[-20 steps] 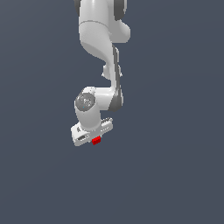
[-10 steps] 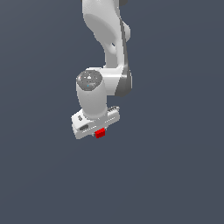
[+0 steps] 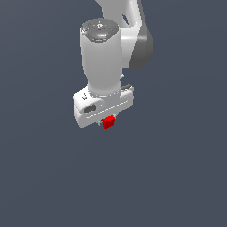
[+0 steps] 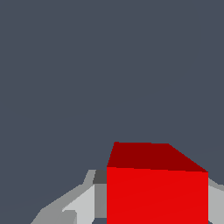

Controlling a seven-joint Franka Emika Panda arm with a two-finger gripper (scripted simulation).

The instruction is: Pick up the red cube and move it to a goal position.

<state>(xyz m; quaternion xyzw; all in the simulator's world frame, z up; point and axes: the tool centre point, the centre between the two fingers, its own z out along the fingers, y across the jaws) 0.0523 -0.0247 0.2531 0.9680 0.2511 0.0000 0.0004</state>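
No box, bin or tray shows in either view; the only thing carried is the red cube (image 3: 108, 122), and it sits in the claw (image 3: 107, 123).

In the exterior view the white arm (image 3: 119, 35) reaches down from the top of the picture and ends in a broad white claw body (image 3: 103, 106) set at a slight tilt. The cube pokes out just under that body, near its middle, and is much narrower than it. Its top face and front face both show there, below the body. A short grey finger (image 3: 115, 117) is touching the cube on the side toward the exterior view's left; the finger on the other side is hidden behind the body. All around is flat dark grey, with no edge or shadow under the cube, so whether a worktop is near cannot be told from this view.

In the wrist view the cube (image 4: 156, 192) fills the space between the pale grey fingers (image 4: 83, 203), one flanking each side of it, with its bright front face and darker top face both visible. The claw is closed narrow and is gripping the cube.
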